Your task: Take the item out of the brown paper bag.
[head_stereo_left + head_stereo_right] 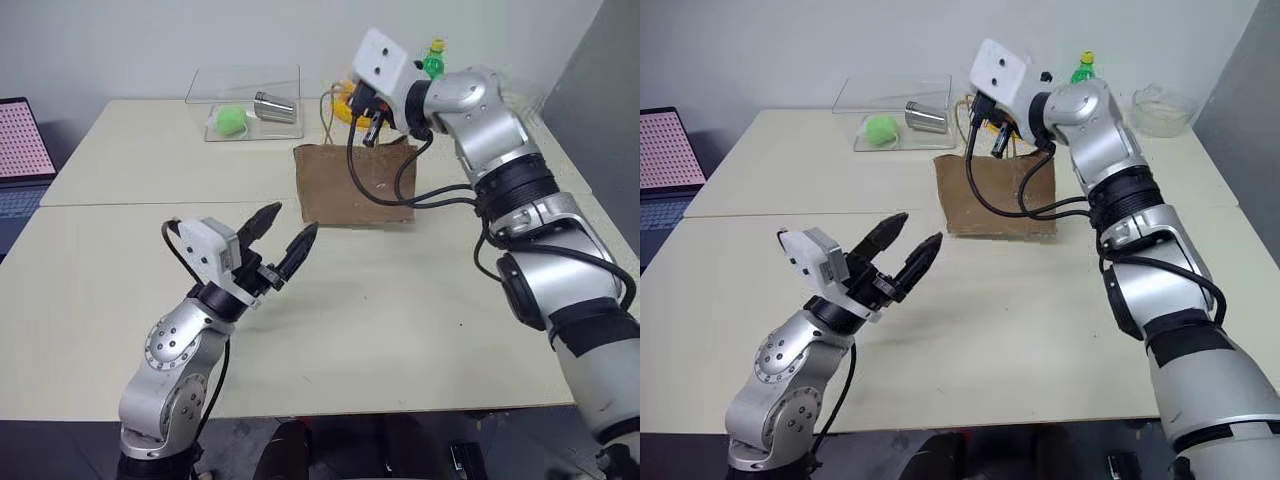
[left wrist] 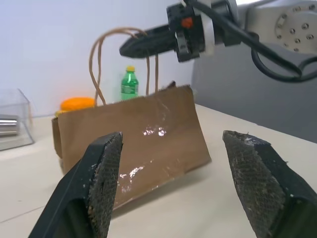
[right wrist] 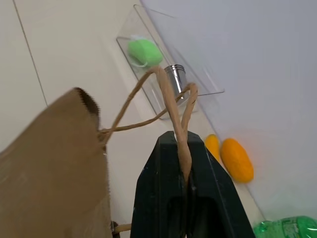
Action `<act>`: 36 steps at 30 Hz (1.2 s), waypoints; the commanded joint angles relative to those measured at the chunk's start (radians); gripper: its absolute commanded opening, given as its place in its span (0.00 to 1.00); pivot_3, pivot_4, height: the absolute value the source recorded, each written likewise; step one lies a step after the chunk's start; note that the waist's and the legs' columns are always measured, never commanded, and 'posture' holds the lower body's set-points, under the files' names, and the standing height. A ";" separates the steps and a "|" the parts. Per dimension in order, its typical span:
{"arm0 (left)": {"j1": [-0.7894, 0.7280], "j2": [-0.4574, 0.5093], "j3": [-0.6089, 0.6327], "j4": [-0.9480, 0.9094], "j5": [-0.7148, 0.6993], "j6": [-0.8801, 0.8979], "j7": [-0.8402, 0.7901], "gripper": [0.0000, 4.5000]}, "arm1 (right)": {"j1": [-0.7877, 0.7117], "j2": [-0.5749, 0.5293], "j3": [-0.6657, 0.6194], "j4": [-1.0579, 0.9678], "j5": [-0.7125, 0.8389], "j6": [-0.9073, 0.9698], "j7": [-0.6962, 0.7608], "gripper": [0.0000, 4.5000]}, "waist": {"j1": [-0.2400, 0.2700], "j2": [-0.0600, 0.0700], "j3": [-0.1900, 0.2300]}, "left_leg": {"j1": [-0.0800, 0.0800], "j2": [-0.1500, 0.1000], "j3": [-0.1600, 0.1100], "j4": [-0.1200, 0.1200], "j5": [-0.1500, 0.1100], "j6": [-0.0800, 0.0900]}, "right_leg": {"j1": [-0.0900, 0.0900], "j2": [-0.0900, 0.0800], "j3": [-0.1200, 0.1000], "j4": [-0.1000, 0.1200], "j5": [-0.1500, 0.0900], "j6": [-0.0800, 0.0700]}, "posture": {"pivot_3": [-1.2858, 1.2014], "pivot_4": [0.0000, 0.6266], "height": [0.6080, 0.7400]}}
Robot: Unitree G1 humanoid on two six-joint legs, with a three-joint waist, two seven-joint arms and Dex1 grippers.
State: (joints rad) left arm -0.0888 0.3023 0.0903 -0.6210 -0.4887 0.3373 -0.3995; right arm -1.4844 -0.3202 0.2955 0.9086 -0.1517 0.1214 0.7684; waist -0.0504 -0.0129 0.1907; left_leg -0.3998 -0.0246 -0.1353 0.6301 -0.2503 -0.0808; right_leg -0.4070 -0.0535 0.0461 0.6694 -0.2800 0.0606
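Brown paper bag (image 1: 355, 185) stands mid-bench (image 1: 400, 320), cord handles (image 3: 171, 106) seemingly pinched by right end effector (image 1: 372, 128); left end effector (image 1: 283, 240) spread.

The brown paper bag (image 1: 355, 185) stands on the pale table, near the far side. It is flat and creased, with a zigzag top edge, and its front looks shiny in spots. Its thin tan cord handles (image 3: 168, 99) are pulled up above the bag, and the right gripper (image 3: 184, 171) has its two black fingers squeezed tight on them. The inside of the bag cannot be seen, so the red item is hidden.
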 commanded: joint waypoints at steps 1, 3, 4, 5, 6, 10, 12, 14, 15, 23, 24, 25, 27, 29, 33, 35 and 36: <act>0.004 -0.004 0.025 -0.023 0.006 -0.036 0.018 0.76 | -0.047 0.018 -0.012 -0.029 -0.009 -0.013 0.009 0.01 | -0.002 0.000 0.000 | 0.000 0.000 0.001 0.000 0.000 0.000 | -0.001 0.000 0.000 0.001 0.000 0.000 | 0.52 0.24 1.00; 0.006 -0.005 0.027 -0.025 0.009 -0.042 0.027 0.76 | -0.039 0.027 -0.015 -0.037 -0.011 -0.006 0.023 0.01 | -0.004 0.000 0.000 | 0.000 0.000 0.001 0.000 0.000 0.000 | -0.002 0.000 0.001 0.004 0.000 0.000 | 0.52 0.24 1.00; 0.008 -0.007 0.029 -0.027 0.010 -0.046 0.033 0.76 | -0.034 0.030 -0.015 -0.041 -0.013 -0.004 0.028 0.01 | -0.004 0.000 0.000 | 0.000 0.000 0.001 0.000 0.000 -0.001 | -0.002 0.000 0.000 0.005 0.000 0.000 | 0.52 0.24 1.00; 0.010 -0.007 0.030 -0.030 0.009 -0.047 0.037 0.76 | -0.030 0.032 -0.016 -0.044 -0.015 -0.003 0.032 0.01 | -0.005 0.000 0.000 | 0.000 0.000 0.001 0.000 0.001 -0.001 | -0.003 0.000 0.000 0.006 0.000 0.000 | 0.52 0.24 1.00; 0.014 -0.007 0.032 -0.033 0.010 -0.051 0.040 0.76 | -0.027 0.033 -0.015 -0.045 -0.018 -0.005 0.036 0.01 | -0.005 0.000 0.000 | 0.001 0.000 0.001 0.001 0.001 -0.001 | -0.003 0.000 0.001 0.007 0.000 0.000 | 0.52 0.24 1.00; 0.027 -0.008 0.022 -0.052 0.018 -0.066 0.053 0.76 | -0.018 0.035 -0.019 -0.040 -0.023 -0.019 0.041 0.01 | -0.006 0.000 0.000 | 0.002 0.000 0.000 0.001 0.001 0.001 | -0.003 0.000 0.000 0.010 0.000 0.000 | 0.52 0.24 1.00; 0.035 -0.006 0.016 -0.054 0.021 -0.066 0.055 0.76 | -0.015 0.036 -0.018 -0.038 -0.024 -0.023 0.040 0.01 | -0.006 0.000 0.000 | 0.002 0.000 0.000 0.001 0.001 0.001 | -0.003 0.001 0.000 0.011 0.000 -0.001 | 0.52 0.24 1.00; 0.038 -0.004 0.012 -0.055 0.024 -0.067 0.055 0.76 | -0.012 0.037 -0.017 -0.032 -0.026 -0.033 0.037 0.01 | -0.006 0.000 0.000 | 0.002 0.000 0.000 0.001 0.002 0.001 | -0.003 0.001 0.000 0.011 0.001 -0.002 | 0.52 0.24 1.00; 0.038 -0.004 0.011 -0.054 0.026 -0.070 0.054 0.76 | -0.012 0.037 -0.016 -0.029 -0.028 -0.041 0.037 0.01 | -0.006 0.000 0.000 | 0.002 0.000 0.000 0.001 0.002 0.001 | -0.003 0.001 0.000 0.011 0.001 -0.002 | 0.52 0.24 1.00; 0.049 0.001 0.008 -0.041 0.037 -0.098 0.041 0.76 | -0.009 0.041 -0.024 -0.044 -0.030 -0.202 0.026 0.01 | -0.006 0.000 0.000 | 0.002 0.000 0.000 0.001 0.003 0.000 | -0.003 0.001 0.000 0.011 0.001 -0.002 | 0.52 0.24 1.00; 0.052 0.003 0.010 -0.040 0.037 -0.102 0.038 0.76 | -0.009 0.049 -0.032 -0.074 -0.017 -0.198 0.037 0.01 | -0.006 0.000 0.000 | 0.002 0.000 0.000 0.001 0.003 0.000 | -0.003 0.001 0.000 0.011 0.001 -0.002 | 0.52 0.24 1.00; 0.054 0.004 0.013 -0.039 0.036 -0.103 0.036 0.76 | -0.010 0.056 -0.039 -0.096 -0.006 -0.187 0.045 0.01 | -0.006 0.000 0.000 | 0.002 0.000 0.000 0.001 0.003 0.000 | -0.003 0.001 0.000 0.011 0.001 -0.002 | 0.52 0.24 1.00; 0.058 0.006 0.015 -0.035 0.035 -0.108 0.031 0.76 | -0.012 0.064 -0.046 -0.122 0.005 -0.168 0.050 0.01 | -0.009 0.000 0.000 | 0.002 0.000 0.000 0.001 0.003 0.001 | -0.003 0.001 0.000 0.011 0.001 -0.002 | 0.52 0.24 1.00; 0.059 0.009 0.017 -0.030 0.035 -0.113 0.025 0.76 | -0.023 0.076 -0.055 -0.132 0.017 -0.141 0.048 0.01 | -0.007 0.000 0.000 | 0.002 0.001 0.000 0.001 0.003 0.001 | -0.003 0.001 0.000 0.011 0.001 -0.002 | 0.52 0.24 1.00; 0.059 0.014 0.019 -0.020 0.037 -0.123 0.017 0.76 | -0.035 0.093 -0.069 -0.135 0.024 -0.102 0.039 0.01 | -0.007 0.000 0.000 | 0.002 0.000 0.000 0.001 0.002 0.001 | -0.003 0.001 0.000 0.011 0.001 -0.002 | 0.52 0.24 1.00; 0.057 0.016 0.021 -0.015 0.039 -0.128 0.012 0.76 | -0.038 0.096 -0.069 -0.132 0.022 -0.089 0.037 0.01 | -0.007 0.000 0.000 | 0.002 0.000 0.000 0.001 0.003 0.001 | -0.003 0.001 0.000 0.011 0.001 -0.002 | 0.52 0.24 1.00; 0.056 0.016 0.021 -0.014 0.040 -0.129 0.011 0.76 | -0.038 0.097 -0.067 -0.132 0.021 -0.079 0.038 0.01 | -0.007 0.000 0.000 | 0.002 0.000 0.000 0.001 0.003 0.001 | -0.003 0.001 0.000 0.011 0.001 -0.002 | 0.52 0.24 1.00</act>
State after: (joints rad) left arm -0.0296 0.3110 0.0964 -0.6179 -0.4529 0.2305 -0.3839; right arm -1.4709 -0.2214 0.2581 0.8260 -0.1429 0.0383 0.8180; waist -0.0573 -0.0130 0.1906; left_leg -0.3977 -0.0242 -0.1356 0.6313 -0.2477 -0.0799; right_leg -0.4100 -0.0526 0.0461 0.6806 -0.2790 0.0584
